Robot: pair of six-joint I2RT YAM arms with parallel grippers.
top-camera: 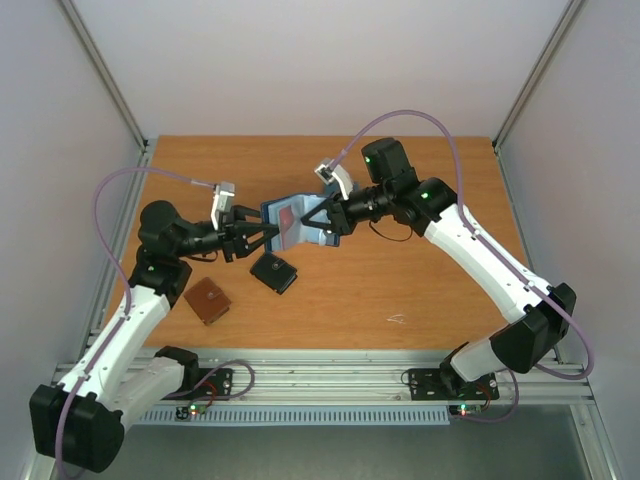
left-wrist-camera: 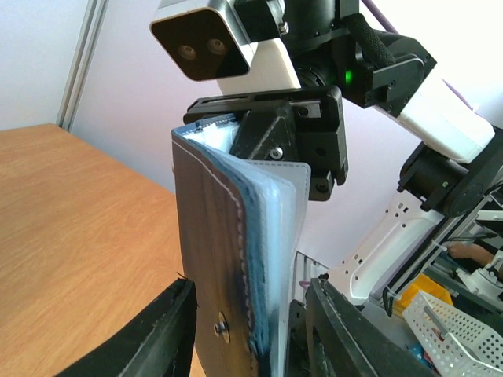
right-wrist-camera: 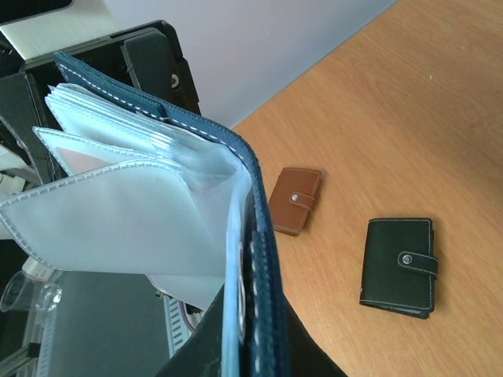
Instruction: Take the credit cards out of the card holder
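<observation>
The navy card holder (top-camera: pixel 300 236) hangs open in the air between my two arms, its clear pockets fanned out. A red credit card (top-camera: pixel 287 214) shows inside one pocket; through the plastic it looks pinkish (right-wrist-camera: pixel 78 161) in the right wrist view. No other card shows. My right gripper (top-camera: pixel 322 225) is shut on the holder's navy cover (right-wrist-camera: pixel 267 236), pinching it low down (right-wrist-camera: pixel 255 322). My left gripper (left-wrist-camera: pixel 251 292) stands open astride the opposite flap (left-wrist-camera: pixel 208 236), with a gap showing beside its right finger (left-wrist-camera: pixel 346 338).
On the wooden table (top-camera: pixel 400 280) below the holder lie a black snap wallet (top-camera: pixel 274 272) and a brown snap wallet (top-camera: pixel 208 300). Both also appear in the right wrist view, the black wallet (right-wrist-camera: pixel 398 267) and the brown wallet (right-wrist-camera: pixel 296 200). White walls enclose the table.
</observation>
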